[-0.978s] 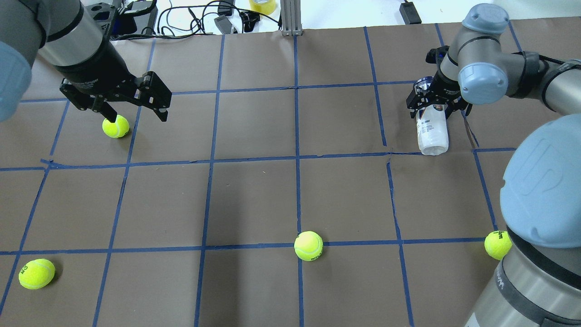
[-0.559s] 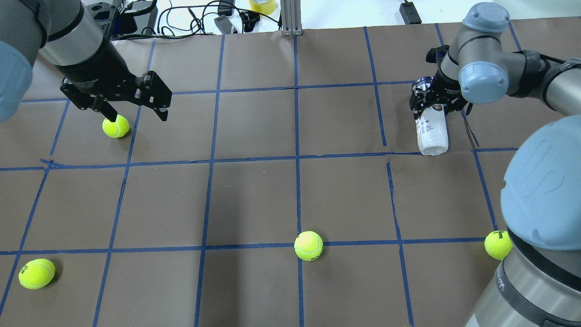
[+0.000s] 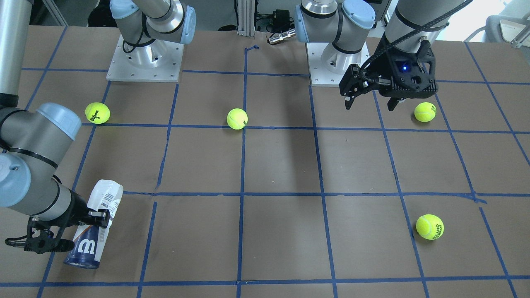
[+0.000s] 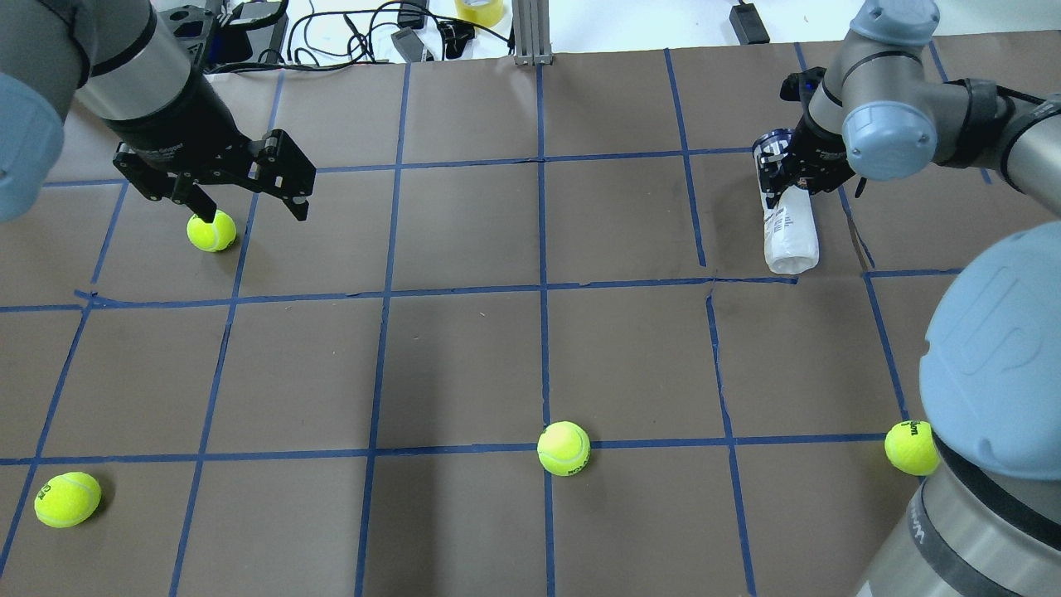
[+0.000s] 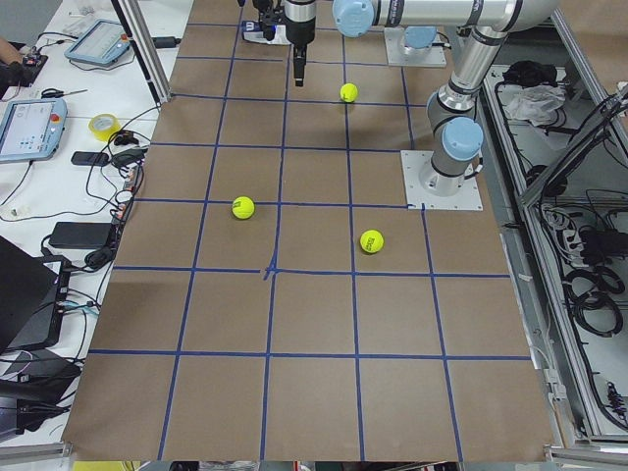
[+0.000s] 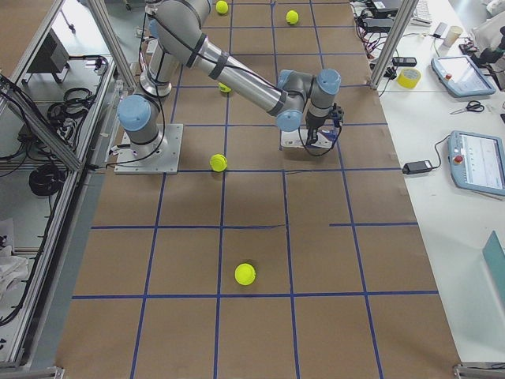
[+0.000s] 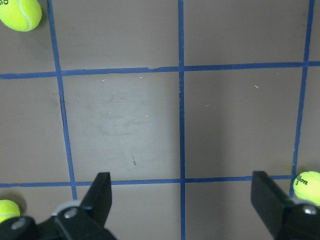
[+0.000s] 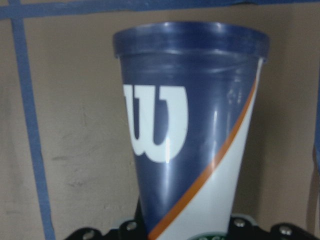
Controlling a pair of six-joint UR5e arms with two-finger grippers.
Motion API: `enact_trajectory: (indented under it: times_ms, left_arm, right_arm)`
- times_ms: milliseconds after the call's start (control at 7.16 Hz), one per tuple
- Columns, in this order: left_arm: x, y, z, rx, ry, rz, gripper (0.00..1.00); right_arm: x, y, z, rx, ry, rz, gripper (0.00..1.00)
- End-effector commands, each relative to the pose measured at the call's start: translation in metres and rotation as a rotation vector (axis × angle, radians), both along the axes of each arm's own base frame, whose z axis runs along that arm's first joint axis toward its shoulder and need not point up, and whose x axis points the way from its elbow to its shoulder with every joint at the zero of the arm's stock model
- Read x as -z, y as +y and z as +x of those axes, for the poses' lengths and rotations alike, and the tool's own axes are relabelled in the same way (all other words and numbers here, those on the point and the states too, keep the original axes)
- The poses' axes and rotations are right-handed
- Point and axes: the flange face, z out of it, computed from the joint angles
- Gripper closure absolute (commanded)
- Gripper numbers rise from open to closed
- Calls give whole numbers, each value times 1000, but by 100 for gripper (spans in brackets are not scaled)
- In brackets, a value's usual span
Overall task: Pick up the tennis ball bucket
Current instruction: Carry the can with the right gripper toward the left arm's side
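The tennis ball bucket (image 4: 790,236) is a slim can, white at one end and navy with a white "W" at the other (image 3: 88,245). It is tilted at the table's far right, its white end (image 3: 108,191) low toward the robot and its navy rim raised. My right gripper (image 4: 783,176) is shut on its middle (image 3: 83,227). The right wrist view shows the navy end and "W" close up (image 8: 170,125). My left gripper (image 4: 240,203) is open and empty, hanging beside a tennis ball (image 4: 211,230); its fingers (image 7: 102,195) stand wide apart.
Three more tennis balls lie on the brown, blue-taped table: near left (image 4: 66,499), near middle (image 4: 564,448), and near right beside the right arm's base (image 4: 909,448). Cables and a yellow tape roll (image 4: 479,10) lie past the far edge.
My right gripper has barely moved, and the can is in nearly the same place. The left arm has not moved.
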Motion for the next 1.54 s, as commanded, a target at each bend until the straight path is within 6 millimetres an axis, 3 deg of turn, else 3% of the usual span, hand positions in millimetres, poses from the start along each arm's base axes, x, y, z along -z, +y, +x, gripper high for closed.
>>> enact_trajectory:
  times_ms: [0,279,699,978,1118,1257,1397]
  left_arm:
    - [0,-2,0,1,3,-5,0]
    - [-1,-2,0,1,6,-9,0]
    - [2,-4,0,1,4,-5,0]
    - [4,-5,2,14,-2,0,0]
    - [3,-7,5,11,-4,-8,0]
    - [1,-13,28,-35,7,-24,0]
    - [2,-17,55,-88,6,-21,0]
  right_arm:
    - [-33,4,42,-92,-1,-53,59]
    - [-52,11,78,-194,-1,-84,59]
    - [-71,32,160,-454,4,-116,59]
    - [-73,38,179,-608,5,-124,56]
    - [-72,46,204,-652,5,-127,56]
    - [-72,57,242,-730,12,-139,56]
    - [-75,61,262,-844,14,-179,56]
